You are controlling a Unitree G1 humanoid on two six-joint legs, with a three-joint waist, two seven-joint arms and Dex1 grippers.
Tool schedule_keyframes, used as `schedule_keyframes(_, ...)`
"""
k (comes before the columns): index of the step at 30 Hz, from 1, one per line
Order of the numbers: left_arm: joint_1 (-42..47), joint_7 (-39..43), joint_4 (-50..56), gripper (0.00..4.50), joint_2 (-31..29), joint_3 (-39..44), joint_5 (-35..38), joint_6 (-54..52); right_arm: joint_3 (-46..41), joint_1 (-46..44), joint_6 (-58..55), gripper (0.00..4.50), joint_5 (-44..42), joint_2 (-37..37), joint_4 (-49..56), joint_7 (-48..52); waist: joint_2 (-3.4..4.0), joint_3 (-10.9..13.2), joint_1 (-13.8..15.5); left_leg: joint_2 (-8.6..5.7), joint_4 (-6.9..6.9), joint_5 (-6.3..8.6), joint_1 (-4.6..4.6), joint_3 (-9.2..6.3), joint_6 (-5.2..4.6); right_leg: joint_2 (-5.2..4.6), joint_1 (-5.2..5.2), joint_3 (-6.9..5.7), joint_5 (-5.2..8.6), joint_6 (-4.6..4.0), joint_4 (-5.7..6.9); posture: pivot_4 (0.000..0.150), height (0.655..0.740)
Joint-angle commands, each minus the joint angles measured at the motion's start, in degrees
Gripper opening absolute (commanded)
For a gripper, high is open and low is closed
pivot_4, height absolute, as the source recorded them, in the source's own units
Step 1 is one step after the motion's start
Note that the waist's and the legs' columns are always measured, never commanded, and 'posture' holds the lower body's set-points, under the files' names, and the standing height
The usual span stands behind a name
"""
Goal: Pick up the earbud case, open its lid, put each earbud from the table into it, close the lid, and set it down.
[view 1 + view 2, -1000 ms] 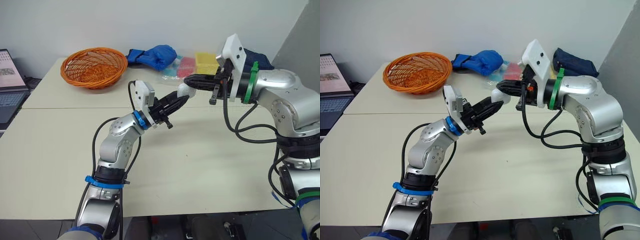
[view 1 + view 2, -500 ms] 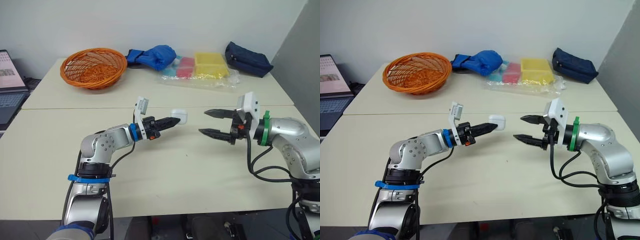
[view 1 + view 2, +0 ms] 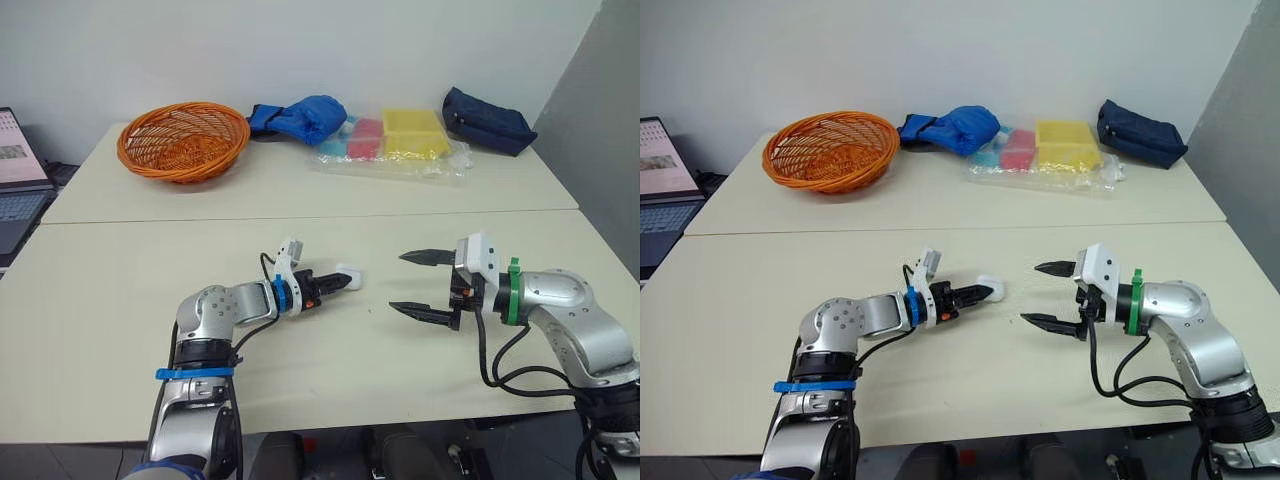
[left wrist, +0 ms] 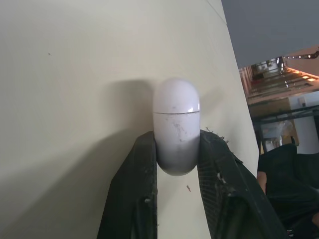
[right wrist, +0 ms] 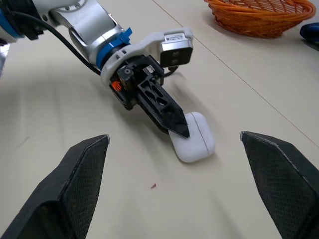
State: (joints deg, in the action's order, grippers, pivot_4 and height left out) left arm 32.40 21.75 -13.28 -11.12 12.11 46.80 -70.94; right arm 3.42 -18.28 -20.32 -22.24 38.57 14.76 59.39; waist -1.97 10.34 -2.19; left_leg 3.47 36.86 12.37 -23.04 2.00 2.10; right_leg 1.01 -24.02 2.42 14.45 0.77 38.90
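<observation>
Left wrist view shows the left gripper (image 4: 177, 135) clamped on the lower half of the white earbud case (image 4: 175, 124), one black finger pressing on each side, with the lid seam closed. In the eye views the case sits low, at or just above the cream table (image 3: 120, 300), in the near middle of it. It looks to be touching the surface, though contact cannot be confirmed. The right gripper (image 3: 398, 282) hovers to the right of the case, near but apart from it, with its two fingers spread wide and nothing between them. An orange basket (image 3: 183, 138) stands well apart at the far left. What the case holds cannot be checked with the lid shut. Judging by the closed lid and low position, picking up, loading and closing appear done, and setting down is the step in hand. What seems left is for the left fingers to let go and pull away.
</observation>
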Motion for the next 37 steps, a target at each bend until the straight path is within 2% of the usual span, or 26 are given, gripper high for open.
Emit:
schedule_keyframes(1, -1.25, -2.14, -0.02, 2.07, -0.39, 1.82, -1.05, -0.75, -1.31, -1.95, 1.53, 4.50, -0.08, -0.60, -0.30, -0.91, 0.00, -0.01, -0.11, 0.00, -0.01, 0.00, 0.02, 0.00, 0.00, 0.01, 0.00, 0.01, 0.00, 0.00, 0.01, 0.150, 0.7400)
schedule_keyframes(6, -2.95, -3.97, 3.68, 3.65, -1.35, 4.79, 0.25, -2.89, -0.81, -4.14, 4.02, 4.50, 1.21, -1.80, -4.16, -0.83, -0.01, -0.03, -0.63, 0.02, 0.00, 0.00, 0.13, -0.01, 0.00, 0.02, 0.07, 0.01, -0.02, -0.03, 0.04, 0.150, 0.7400)
schedule_keyframes(9, -4.83, -5.31, 7.68, 4.46, -3.85, 7.58, 1.20, -4.57, -1.06, -4.01, 6.07, 4.50, 1.75, -0.95, -6.70, 0.51, -0.04, -0.05, -1.17, 0.04, -0.01, 0.00, 0.14, -0.02, 0.00, 0.04, 0.09, 0.02, -0.02, -0.03, 0.04, 0.150, 0.7400)
schedule_keyframes(14, -7.98, -5.72, 11.87, 4.49, -11.30, 14.31, 3.73, -8.88, -2.01, -4.74, 9.33, 4.50, 2.21, 0.59, -10.99, 2.81, -0.04, -0.05, -2.42, 0.13, -0.16, 0.00, 0.19, -0.06, 0.00, 0.17, 0.01, 0.09, -0.01, -0.07, 0.06, 0.150, 0.7400)
schedule_keyframes(16, -10.07, 2.68, 14.99, 4.49, -19.84, 11.13, 0.53, -1.41, -2.77, -5.86, 10.89, 4.50, 2.60, 1.10, -13.99, 3.40, -0.11, -0.01, -2.72, 0.12, -0.18, 0.00, 0.21, -0.07, 0.00, 0.21, 0.01, 0.07, -0.01, -0.08, 0.06, 0.150, 0.7400)
schedule_keyframes(18, -13.29, 16.53, 18.15, 4.49, -28.69, 5.20, -7.52, 16.55, -3.29, -6.66, 12.47, 4.50, 2.93, 1.40, -16.43, 3.97, -0.19, 0.06, -2.93, 0.13, -0.21, 0.00, 0.20, -0.09, 0.01, 0.33, -0.11, 0.18, -0.09, -0.24, 0.08, 0.150, 0.7400)
schedule_keyframes(19, -15.08, 22.25, 18.15, 4.49, -31.95, 2.53, -13.62, 29.71, -3.50, -6.72, 12.91, 4.50, 2.83, 1.53, -17.00, 4.28, -0.20, 0.06, -2.77, 0.10, -0.27, 0.01, 0.19, -0.12, 0.01, 0.34, -0.13, 0.17, -0.08, -0.34, 0.05, 0.150, 0.7400)
schedule_keyframes(20, -16.26, 26.17, 17.56, 4.49, -34.02, 0.68, -17.95, 39.34, -3.60, -6.78, 13.33, 4.50, 2.76, 1.59, -17.53, 4.53, -0.20, 0.07, -2.54, 0.10, -0.31, -0.01, 0.17, -0.11, 0.04, 0.32, -0.17, 0.13, 0.00, -0.55, 0.04, 0.150, 0.7400)
schedule_keyframes(22, -17.89, 30.71, 13.06, 4.49, -37.90, -2.77, -24.72, 50.92, -4.01, -6.12, 13.68, 4.50, 2.23, 2.20, -17.75, 5.66, -0.19, 0.06, -1.52, 0.08, -0.50, -0.02, 0.17, 0.01, 0.08, -0.05, -0.15, 0.14, 0.29, -1.04, -0.03, 0.150, 0.7400)
schedule_keyframes(25, -18.55, 31.27, 6.14, 4.49, -39.02, -4.15, -30.94, 62.35, -4.43, -5.16, 13.44, 4.50, 1.67, 2.79, -17.38, 6.85, -0.12, 0.03, -0.28, 0.04, -0.74, -0.02, 0.18, 0.20, 0.08, -0.18, -0.16, 0.18, 0.45, -1.03, -0.12, 0.150, 0.7400)
schedule_keyframes(28, -18.01, 33.10, 3.90, 4.49, -38.07, -4.33, -31.58, 67.34, -4.38, -5.13, 12.82, 4.50, 1.46, 2.49, -16.79, 6.93, -0.19, 0.06, 0.41, 0.11, -0.79, 0.02, 0.02, 0.28, 0.11, -0.20, -0.28, 0.16, 0.39, -0.70, -0.19, 0.150, 0.7400)
schedule_keyframes(37, -13.66, 35.79, 3.97, 4.49, -35.73, -5.15, -29.85, 63.43, -4.45, -6.60, 12.88, 4.50, 2.00, 2.03, -18.02, 6.54, -0.19, 0.06, 0.60, 0.09, -0.79, 0.10, -0.13, 0.17, 0.19, -0.07, -0.34, 0.03, 0.50, -0.53, -0.16, 0.150, 0.7400)
